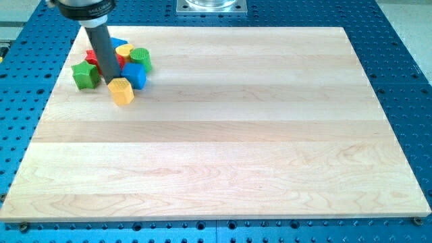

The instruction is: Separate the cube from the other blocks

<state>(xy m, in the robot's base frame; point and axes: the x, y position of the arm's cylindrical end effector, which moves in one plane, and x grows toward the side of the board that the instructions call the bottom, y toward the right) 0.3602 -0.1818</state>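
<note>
A tight cluster of small blocks sits at the view's top left of the wooden board (223,135). The blue cube (134,75) is at the cluster's right side. A yellow hexagonal block (121,91) lies just below it, toward the view's bottom. A green star-like block (85,75) is at the cluster's left. A red block (94,56), a yellow round block (126,52), a green block (141,58) and a second blue block (117,43) lie behind. My tip (110,84) stands inside the cluster, between the green star-like block and the blue cube, just above the yellow hexagonal block's left edge.
The board lies on a blue perforated table (391,40). A metal mount (210,7) sits at the view's top centre. The rod's dark holder (84,8) hangs over the top left corner.
</note>
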